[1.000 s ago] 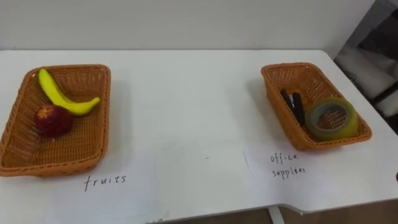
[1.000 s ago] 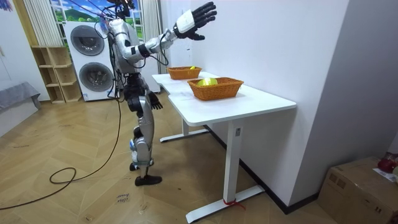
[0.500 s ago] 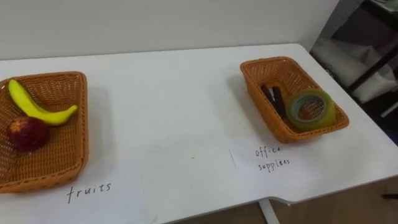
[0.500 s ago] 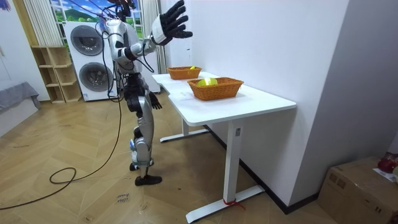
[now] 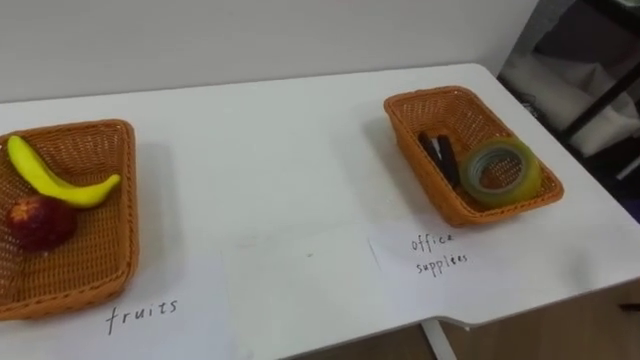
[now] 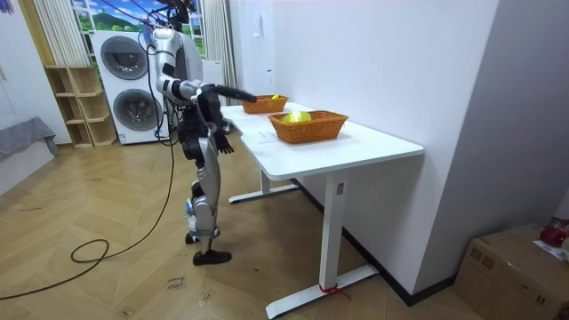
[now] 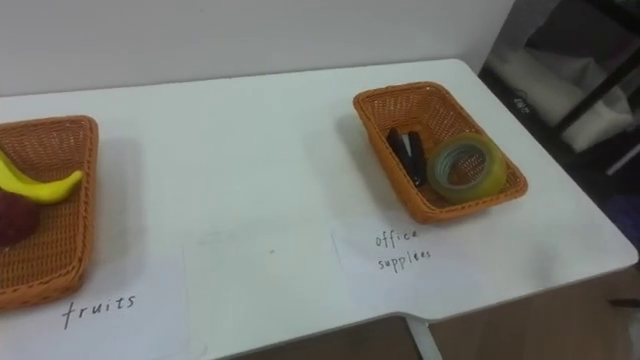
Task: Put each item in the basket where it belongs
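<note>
Left eye view: sorting looks done, no stray item on the tabletop. The office-supplies basket [image 5: 430, 92] holds the tape roll [image 5: 505, 170] at its near end. The dark pens [image 5: 440, 158] lie along its left wall, right beside the roll.

The fruit basket [image 5: 128, 200] sits well apart from the office-supplies basket, off to its left across the white table [image 5: 280, 150]. The banana [image 5: 55, 180] and red apple [image 5: 40, 222] lie inside it, close together. One paper label [image 5: 440, 255] lies just in front of the office-supplies basket. A second paper label [image 5: 140, 315] lies far to its left, in front of the fruit basket.

My read: this is the last step, with the placing finished. The next move needs no grasp. The arm has to come back without clipping the office-supplies basket's rim, and a look past the table edges would confirm nothing is missed.

Room view: the robot stands upright at the table's long edge, facing the baskets. The right hand [image 6: 242, 94] is stretched forward well above rim height, on the room view's left of the office-supplies basket and apart from it. I can't judge how close it is. Whether that hand is spread or closed can't be read at this range. The left hand [image 6: 222, 147] hangs by the hip, below tabletop level and well away from the office-supplies basket. Its state is unreadable too.
</note>
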Available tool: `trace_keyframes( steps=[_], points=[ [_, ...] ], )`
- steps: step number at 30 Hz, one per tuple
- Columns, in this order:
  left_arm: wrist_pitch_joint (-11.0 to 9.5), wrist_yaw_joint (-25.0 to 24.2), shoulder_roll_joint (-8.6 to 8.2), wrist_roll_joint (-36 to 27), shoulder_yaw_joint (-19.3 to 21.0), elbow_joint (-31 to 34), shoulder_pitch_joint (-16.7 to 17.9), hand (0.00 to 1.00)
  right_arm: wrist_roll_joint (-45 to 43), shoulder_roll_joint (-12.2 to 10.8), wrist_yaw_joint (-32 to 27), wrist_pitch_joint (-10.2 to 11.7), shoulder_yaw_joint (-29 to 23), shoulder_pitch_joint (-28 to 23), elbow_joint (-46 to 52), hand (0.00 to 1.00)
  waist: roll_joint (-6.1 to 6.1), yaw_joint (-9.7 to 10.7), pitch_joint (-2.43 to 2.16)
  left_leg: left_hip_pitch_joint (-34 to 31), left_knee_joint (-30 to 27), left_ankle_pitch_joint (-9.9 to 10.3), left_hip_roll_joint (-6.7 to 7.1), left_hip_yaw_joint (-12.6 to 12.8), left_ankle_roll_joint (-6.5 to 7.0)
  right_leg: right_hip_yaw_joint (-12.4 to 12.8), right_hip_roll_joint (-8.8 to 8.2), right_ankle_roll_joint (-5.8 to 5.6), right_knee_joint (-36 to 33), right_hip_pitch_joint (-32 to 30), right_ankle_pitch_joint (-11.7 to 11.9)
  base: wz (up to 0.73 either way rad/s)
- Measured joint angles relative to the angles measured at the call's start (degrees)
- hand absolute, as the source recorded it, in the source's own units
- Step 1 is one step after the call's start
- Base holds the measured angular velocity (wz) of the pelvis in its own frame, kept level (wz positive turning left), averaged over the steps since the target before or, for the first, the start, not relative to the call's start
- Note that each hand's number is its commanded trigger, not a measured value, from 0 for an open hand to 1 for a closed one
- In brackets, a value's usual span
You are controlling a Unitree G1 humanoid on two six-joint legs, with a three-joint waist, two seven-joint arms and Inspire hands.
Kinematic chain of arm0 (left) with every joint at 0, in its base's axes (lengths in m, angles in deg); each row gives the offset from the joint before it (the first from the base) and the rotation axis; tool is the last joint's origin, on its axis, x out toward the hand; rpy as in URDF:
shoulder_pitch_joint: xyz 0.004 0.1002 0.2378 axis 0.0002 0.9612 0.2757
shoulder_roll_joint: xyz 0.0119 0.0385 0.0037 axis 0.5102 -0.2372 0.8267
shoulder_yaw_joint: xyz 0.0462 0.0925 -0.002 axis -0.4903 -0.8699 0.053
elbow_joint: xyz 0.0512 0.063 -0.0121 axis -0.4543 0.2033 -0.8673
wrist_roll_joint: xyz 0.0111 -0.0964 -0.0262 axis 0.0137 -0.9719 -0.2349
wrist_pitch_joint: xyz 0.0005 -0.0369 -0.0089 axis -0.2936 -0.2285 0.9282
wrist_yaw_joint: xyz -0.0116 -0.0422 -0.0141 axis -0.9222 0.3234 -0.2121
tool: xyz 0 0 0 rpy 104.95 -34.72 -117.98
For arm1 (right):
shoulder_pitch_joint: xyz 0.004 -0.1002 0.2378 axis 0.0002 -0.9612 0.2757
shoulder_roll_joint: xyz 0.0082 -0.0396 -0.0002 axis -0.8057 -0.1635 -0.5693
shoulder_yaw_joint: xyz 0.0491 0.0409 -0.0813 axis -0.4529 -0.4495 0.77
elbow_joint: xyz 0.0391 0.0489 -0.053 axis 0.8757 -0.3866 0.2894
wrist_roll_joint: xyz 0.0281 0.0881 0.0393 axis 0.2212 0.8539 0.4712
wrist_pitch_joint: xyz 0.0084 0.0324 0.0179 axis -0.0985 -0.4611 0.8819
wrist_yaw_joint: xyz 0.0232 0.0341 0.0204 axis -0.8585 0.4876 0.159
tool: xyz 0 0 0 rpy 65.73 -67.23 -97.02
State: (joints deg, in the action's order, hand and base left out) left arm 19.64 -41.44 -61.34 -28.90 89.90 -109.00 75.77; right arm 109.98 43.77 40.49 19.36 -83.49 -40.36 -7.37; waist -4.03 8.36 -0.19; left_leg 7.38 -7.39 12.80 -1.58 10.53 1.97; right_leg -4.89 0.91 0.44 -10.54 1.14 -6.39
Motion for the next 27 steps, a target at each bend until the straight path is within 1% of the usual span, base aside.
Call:
trace_keyframes(
  steps=[1, 3, 4, 6, 7, 8, 9, 11, 14, 16, 17, 18, 19, 21, 22, 23, 25, 27],
  points=[
    [0.0, 0.0, -0.13, 0.0, 0.0, 0.4, 0.2, 0.0, 0.5, -0.2, -0.4, 0.1, -0.2, -0.4, -0.3, 0.0, 0.12, 0.0, -0.02, 0.0, 0.0, 0.0, 0.01, 0.0, 0.0, 0.0, 0.0, 0.01, 0.0, 0.0, 0.0, 0.0],
    [0.0, 0.0, -0.32, 0.0, 0.0, 0.4, 0.3, 0.0, 0.9, -1.8, -2.4, 0.8, -1.0, -1.3, -2.2, 0.0, 0.38, 0.0, 0.06, -0.1, 0.0, 0.0, 0.12, -0.1, 0.01, 0.1, -0.07, 0.09, 0.0, 0.0, -0.2, 0.0],
    [0.0, 0.0, -0.35, 0.0, 0.0, 0.4, 0.3, 0.0, 0.9, -2.0, -2.8, 1.0, -0.9, -1.7, -2.7, 0.0, 0.44, -0.1, 0.08, -0.1, 0.0, 0.0, 0.13, -0.1, 0.01, 0.1, -0.08, 0.08, 0.1, 0.0, -0.2, 0.0],
    [0.0, 0.1, -0.42, 0.0, 0.0, 0.4, 0.0, 0.0, 0.7, -3.3, -3.7, 2.4, -0.8, -2.3, -6.5, 0.0, 0.78, -0.5, 0.14, -0.2, -0.1, 0.0, 0.22, -0.1, 0.01, 0.2, -0.11, 0.15, 0.4, 0.0, -0.3, 0.0],
    [0.0, 0.2, -0.46, 0.0, 0.0, 0.4, -0.1, 0.0, 0.7, -3.8, -3.9, 2.7, -0.9, -2.4, -7.7, 0.0, 0.91, -0.5, 0.09, -0.2, -0.1, 0.0, 0.22, 0.0, 0.01, 0.2, -0.1, 0.15, 0.5, 0.0, -0.3, 0.0],
    [0.0, 0.5, -0.68, 0.0, 0.0, 0.4, -0.3, 0.0, 0.8, -5.0, -4.0, 3.1, -0.9, -3.1, -9.4, 0.0, 1.05, -0.6, 0.06, -0.2, -0.1, 0.0, 0.22, 0.0, 0.0, 0.2, -0.08, 0.15, 0.6, 0.1, -0.3, 0.0],
    [-0.1, 0.6, -1.1, 0.0, 0.0, 0.4, -0.3, 0.0, 1.1, -6.1, -4.2, 3.2, -0.8, -3.8, -10.1, 0.0, 1.56, -0.8, -0.09, -0.1, -0.2, 0.0, 0.22, 0.0, 0.0, 0.2, -0.07, 0.15, 0.6, 0.0, -0.3, 0.0],
    [-0.1, 0.5, -1.97, 0.0, 0.0, 0.4, -0.2, 0.0, 2.2, -7.0, -4.2, 3.3, -0.7, -3.9, -12.0, 0.0, 2.39, -0.8, -0.34, 0.0, -0.1, 0.0, 0.25, 0.2, 0.01, 0.4, -0.08, 0.1, 0.6, 0.1, -0.3, -0.02],
    [-0.3, 0.5, -2.1, 0.0, 0.1, 0.4, 0.0, 0.0, 4.9, -8.5, -3.6, 3.7, -0.2, -4.0, -16.5, 0.0, 2.47, -0.9, -0.28, 0.2, -0.2, 0.0, 0.24, 0.1, -0.05, 0.3, 0.0, 0.16, 0.6, 0.4, -0.7, 0.03],
    [-0.4, 0.5, -2.31, 0.0, 0.1, 0.3, 0.0, 0.0, 4.8, -9.2, -3.5, 4.1, 0.4, -3.9, -20.3, 0.0, 2.45, -0.8, -0.26, 0.3, -0.3, 0.1, 0.23, -0.3, -0.13, 0.2, 0.0, 0.19, 0.9, 0.7, -0.9, 0.1],
    [-0.8, 0.5, -2.48, 0.0, 0.1, 0.3, -0.3, 0.0, 4.4, -9.8, -3.1, 4.6, 0.5, -3.9, -23.2, 0.0, 2.54, -0.7, -0.23, 0.3, -0.3, 0.1, 0.23, -0.5, -0.16, 0.2, -0.03, 0.15, 0.9, 0.9, -1.1, 0.1],
    [-1.4, 0.5, -2.55, -0.1, 0.1, 0.3, -0.1, 0.0, 4.2, -10.4, -2.8, 4.7, 1.0, -4.0, -25.6, 0.0, 2.62, -1.0, -0.2, 0.3, -0.3, 0.1, 0.21, -0.4, -0.18, 0.2, -0.01, 0.19, 0.8, 0.9, -1.2, 0.07],
    [-1.5, 0.5, -2.54, -0.2, 0.1, 0.1, 0.0, 0.0, 4.2, -10.8, -2.7, 4.7, 1.5, -4.1, -26.4, 0.0, 2.69, -0.9, -0.16, 0.3, -0.3, 0.1, 0.21, -0.5, -0.2, 0.1, 0.01, 0.21, 0.8, 0.9, -1.2, 0.0],
    [-1.5, 0.5, -2.72, -2.2, 0.0, -1.1, -0.2, 0.0, 4.2, -12.4, -1.8, 4.7, 3.7, -4.8, -28.0, 0.0, 3.01, -0.9, 0.0, 0.3, -0.3, 0.1, 0.33, -0.8, -0.25, 0.0, 0.05, 0.25, 0.8, 0.8, -1.2, 0.0],
    [-1.5, 0.5, -2.79, -2.2, 0.0, -1.3, -0.1, 0.0, 4.1, -12.7, -1.6, 4.7, 4.5, -5.2, -28.3, 0.0, 3.05, -1.0, 0.0, 0.3, -0.2, 0.2, 0.37, -0.8, -0.27, 0.0, 0.05, 0.24, 0.8, 0.9, -1.3, 0.03],
    [-1.6, 0.5, -2.84, -2.2, 0.0, -1.4, -0.2, 0.0, 3.6, -12.8, -1.3, 4.7, 6.5, -5.7, -29.6, 0.0, 3.03, -1.0, 0.0, 0.4, -0.2, 0.2, 0.45, -1.0, -0.28, 0.0, 0.04, 0.24, 0.7, 1.0, -1.4, 0.05],
    [-1.6, 0.5, -2.84, -2.2, 0.0, -2.0, -0.6, 0.0, 0.3, -12.8, -0.7, 4.7, 8.9, -5.7, -32.5, 0.0, 3.04, -1.3, 0.03, 0.4, -0.2, 0.2, 0.45, -1.1, -0.29, 0.1, 0.04, 0.23, 0.7, 0.9, -1.5, 0.02],
    [-1.8, 0.4, -2.96, -2.2, 0.0, -2.2, -0.7, 0.0, -5.2, -12.9, 1.8, 4.6, 10.9, -5.7, -36.5, 0.0, 3.06, -1.7, 0.02, 0.6, -0.1, 0.2, 0.35, -1.1, -0.29, 0.2, 0.06, 0.23, 0.7, 1.0, -1.5, 0.0]
  ],
)
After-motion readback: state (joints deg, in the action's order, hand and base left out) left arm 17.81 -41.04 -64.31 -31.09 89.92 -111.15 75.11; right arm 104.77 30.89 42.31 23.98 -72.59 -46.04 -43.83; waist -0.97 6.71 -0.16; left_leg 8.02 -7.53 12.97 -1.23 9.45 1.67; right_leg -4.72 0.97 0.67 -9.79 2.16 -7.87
